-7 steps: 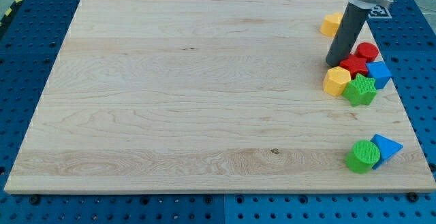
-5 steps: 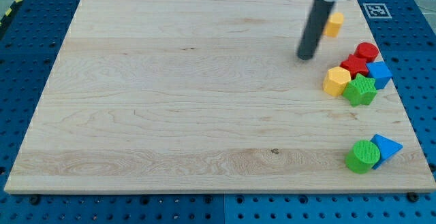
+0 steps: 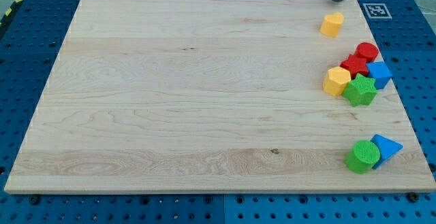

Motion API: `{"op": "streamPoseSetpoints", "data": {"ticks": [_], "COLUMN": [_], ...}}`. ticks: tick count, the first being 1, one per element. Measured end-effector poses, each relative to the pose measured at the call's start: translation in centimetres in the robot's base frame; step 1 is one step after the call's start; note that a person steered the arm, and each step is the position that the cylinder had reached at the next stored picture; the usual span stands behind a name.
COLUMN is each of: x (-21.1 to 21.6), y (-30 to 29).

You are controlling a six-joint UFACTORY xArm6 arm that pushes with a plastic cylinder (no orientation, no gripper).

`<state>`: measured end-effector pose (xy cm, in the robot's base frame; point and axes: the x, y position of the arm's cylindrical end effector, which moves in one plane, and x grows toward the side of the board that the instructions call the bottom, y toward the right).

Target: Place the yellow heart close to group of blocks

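The yellow heart [image 3: 332, 24] lies alone near the board's top right corner. Below it sits a tight group: a yellow hexagon [image 3: 336, 81], a red star [image 3: 353, 65], a red cylinder [image 3: 368, 50], a blue cube [image 3: 379, 74] and a green star [image 3: 360, 90]. A clear gap separates the heart from the group. Only the lower end of my rod shows at the view's top edge. My tip [image 3: 338, 0] is just above the heart, toward the view's top, and not touching it.
A green cylinder [image 3: 362, 157] and a blue triangle [image 3: 387, 146] touch each other near the board's bottom right corner. The wooden board [image 3: 191, 94] rests on a blue perforated table. A marker tag [image 3: 377, 9] lies off the board's top right corner.
My rod has moved from beside the group's left, up and away, to the view's top edge above the yellow heart. No block has moved.
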<state>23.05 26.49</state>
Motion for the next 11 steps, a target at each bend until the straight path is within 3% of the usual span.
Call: {"op": "streamPoseSetpoints", "data": {"ticks": [3,5,6,8,10,11], "x": [12.1,6.5,5.1,8.7,6.1,6.9], "y": [-1.0,0.8,-1.7,-6.8,-11.8,-13.5]}}
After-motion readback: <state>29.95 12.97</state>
